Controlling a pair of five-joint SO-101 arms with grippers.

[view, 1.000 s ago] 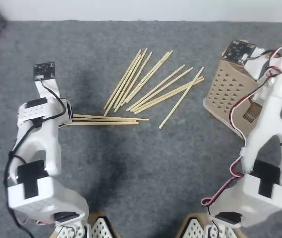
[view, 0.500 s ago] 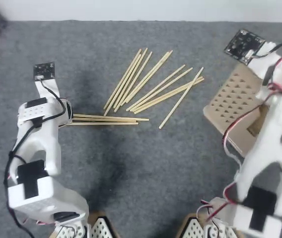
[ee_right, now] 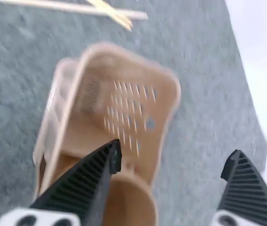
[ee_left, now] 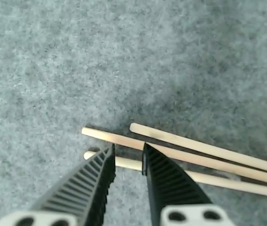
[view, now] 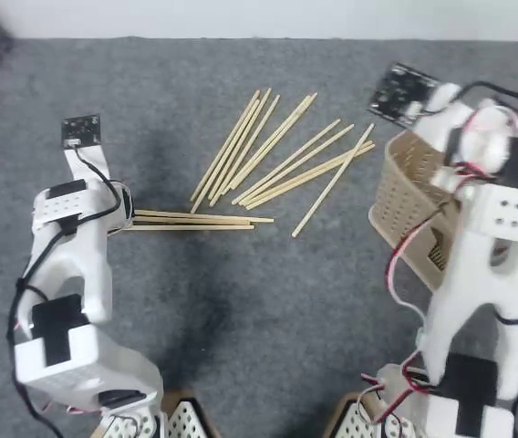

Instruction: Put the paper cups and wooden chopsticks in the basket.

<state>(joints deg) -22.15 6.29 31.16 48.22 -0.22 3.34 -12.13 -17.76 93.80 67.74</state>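
Grey carpeted tabletop (view: 241, 310): your beige perforated plastic basket (view: 403, 196) at right has tipped, mouth now showing, under the right gripper (ee_right: 173, 157), jaws spread wide. Pale wooden chopsticks (view: 277, 160) lie centre, unmoved. Left gripper (ee_left: 128, 149) hasn't budged, jaws slightly parted.

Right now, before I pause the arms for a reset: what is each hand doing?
Left hand: slightly open, holding nothing, tips over the pale wooden chopsticks.
Right hand: wide open, empty, above the tan perforated plastic basket.
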